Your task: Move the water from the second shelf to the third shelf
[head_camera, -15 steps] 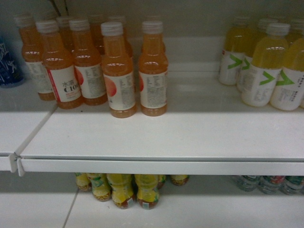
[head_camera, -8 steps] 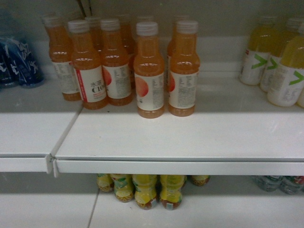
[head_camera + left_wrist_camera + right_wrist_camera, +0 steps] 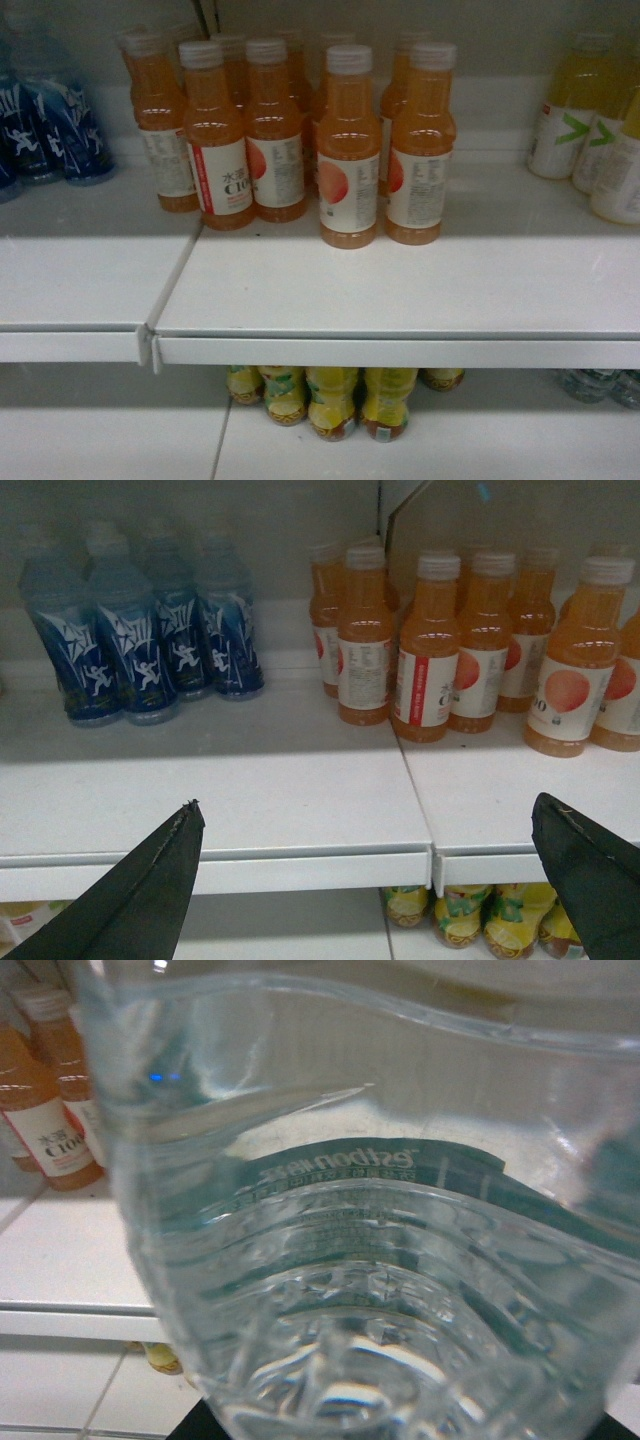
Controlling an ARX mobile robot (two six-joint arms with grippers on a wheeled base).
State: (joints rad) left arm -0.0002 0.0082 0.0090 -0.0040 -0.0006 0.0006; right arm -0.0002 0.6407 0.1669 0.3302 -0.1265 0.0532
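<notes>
The water (image 3: 360, 1260), a clear ribbed bottle with a green label band, fills the right wrist view and stands very close to the camera. My right gripper (image 3: 400, 1432) shows only as black corners under the bottle's base and looks shut on it. Behind the bottle is a white shelf board (image 3: 60, 1250). My left gripper (image 3: 366, 802) is open, its two black fingers spread wide in front of the white shelf edge (image 3: 250, 865), holding nothing. Neither gripper appears in the head view.
Orange juice bottles (image 3: 350, 150) stand in rows on the upper shelf (image 3: 400, 290), with blue bottles (image 3: 50, 130) to the left and yellow-green ones (image 3: 590, 120) to the right. Below are yellow-labelled bottles (image 3: 335, 400) and clear bottles (image 3: 600, 385). A shelf joint (image 3: 150, 345) sits left of centre.
The head view has slid leftward: the orange bottles and the shelf joint now sit further right in frame, and more blue bottles show at the left.
</notes>
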